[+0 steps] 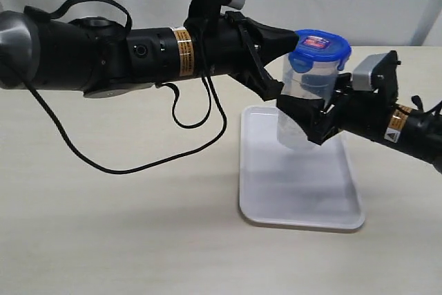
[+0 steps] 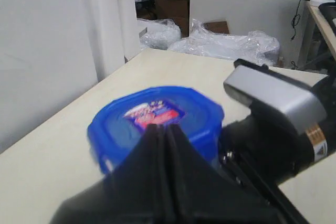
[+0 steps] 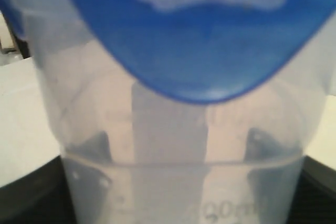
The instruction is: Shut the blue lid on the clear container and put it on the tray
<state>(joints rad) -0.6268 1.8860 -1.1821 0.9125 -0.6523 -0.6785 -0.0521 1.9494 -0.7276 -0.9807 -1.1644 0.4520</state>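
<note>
- My right gripper (image 1: 312, 121), jaws wide around the clear container (image 1: 312, 91), holds it above the tray's (image 1: 304, 205) far end.
- My left gripper (image 2: 161, 128), closed and empty, bears on the blue lid (image 2: 115, 129).
- Risk: off-centre pressing could tilt the container in my grasp and leave the flaps unlatched.

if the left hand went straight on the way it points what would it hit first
The blue lid sitting on the clear container. The shut left hand points at the lid's top, with its tips at or almost on it; whether they touch is unclear.
</note>
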